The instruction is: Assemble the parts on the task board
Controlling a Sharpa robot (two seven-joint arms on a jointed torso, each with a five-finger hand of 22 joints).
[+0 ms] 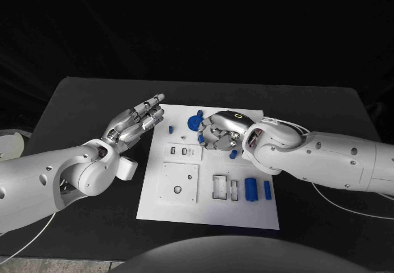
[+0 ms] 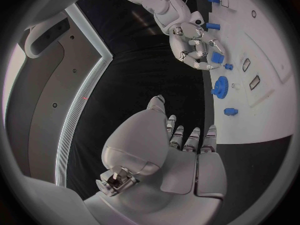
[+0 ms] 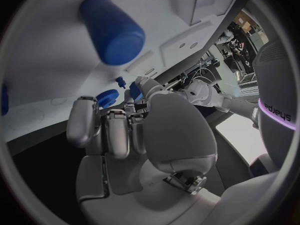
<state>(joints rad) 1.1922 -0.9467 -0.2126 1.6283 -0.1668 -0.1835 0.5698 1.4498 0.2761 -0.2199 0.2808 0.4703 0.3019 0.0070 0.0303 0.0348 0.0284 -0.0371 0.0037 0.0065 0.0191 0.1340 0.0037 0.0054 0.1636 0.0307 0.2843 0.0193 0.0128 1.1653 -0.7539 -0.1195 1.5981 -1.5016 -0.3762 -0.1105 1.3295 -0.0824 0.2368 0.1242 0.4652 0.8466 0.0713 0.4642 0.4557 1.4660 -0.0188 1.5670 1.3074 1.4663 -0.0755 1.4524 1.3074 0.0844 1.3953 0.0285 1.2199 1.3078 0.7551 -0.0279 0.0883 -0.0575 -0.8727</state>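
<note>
Over the task board [image 1: 209,213], my right hand [image 1: 221,131] curls by the blue gear [image 1: 195,121], grip unclear; left hand [image 1: 135,122] hangs spread, holding nothing.

The room is dark and the tabletop [image 1: 90,114] looks black. The white task board [image 1: 209,210] shines bright. Both wrist pictures bend at their round edges, and a close blue part [image 3: 112,29] looks blurry.

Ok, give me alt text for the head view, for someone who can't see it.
The right hand hovers curled over the far end of the white task board, beside a blue gear. The left hand is open just off the board's left edge, and two blue cylinders lie near the board's right edge.
</note>
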